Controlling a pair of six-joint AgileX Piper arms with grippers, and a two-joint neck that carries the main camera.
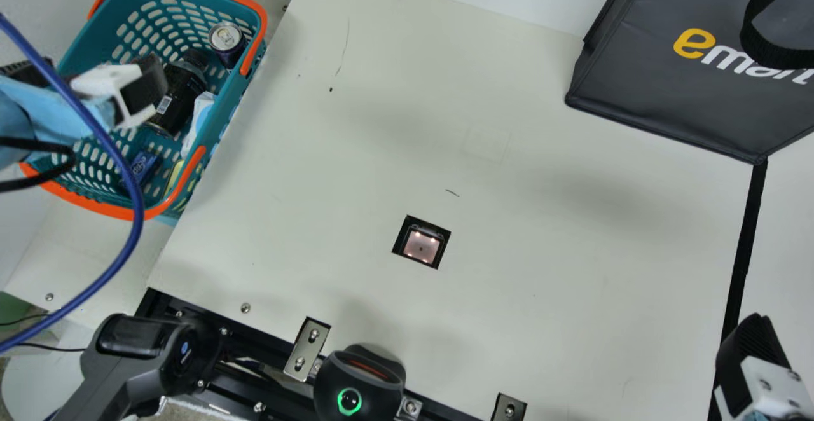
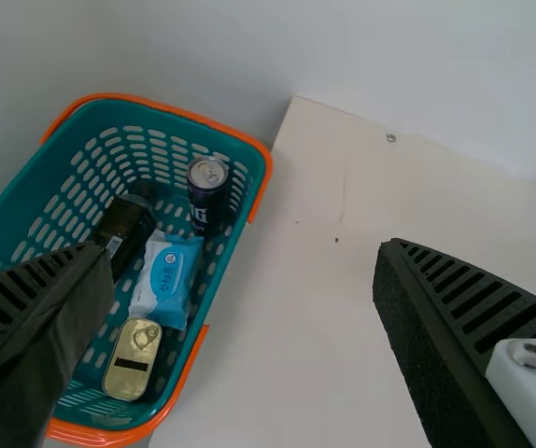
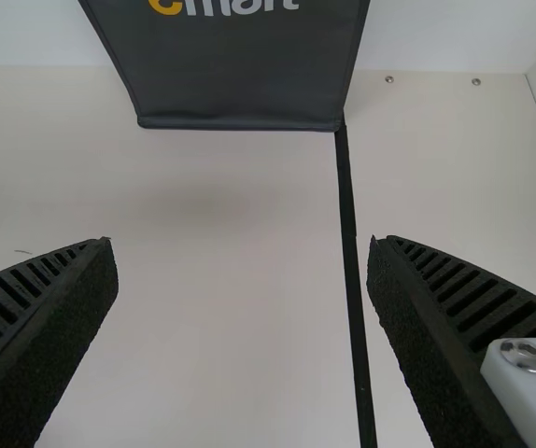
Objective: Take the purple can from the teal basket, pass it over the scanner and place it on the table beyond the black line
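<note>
- Getting hold of the can looks like the step in hand: the left gripper (image 2: 245, 246) hangs empty over the teal basket (image 1: 232, 116), jaws spread wide.
- Inside, a black bottle (image 1: 180, 95) lies near the can, with a blue-and-white wipes packet (image 2: 167, 278) and a gold tin (image 2: 132, 359) towards the basket's near end.
- The purple can (image 1: 227, 44) stands in the basket's far right corner. From where I'm standing, the next move wants the jaws over that corner, then down around it; the wall and orange handle (image 1: 254, 38) leave little room, and the bottle's neck could snag a finger.
- Nearer the table's front edge, the scanner (image 1: 421, 245) sits open to a pass.
- A dark grey shopping bag (image 1: 674, 90) stands at the table's far edge, by the black line's (image 1: 743, 249) far end, something to steer around.
- The right gripper (image 3: 242, 242) waits above the line's near end, jaws wide apart, nothing between them.
</note>
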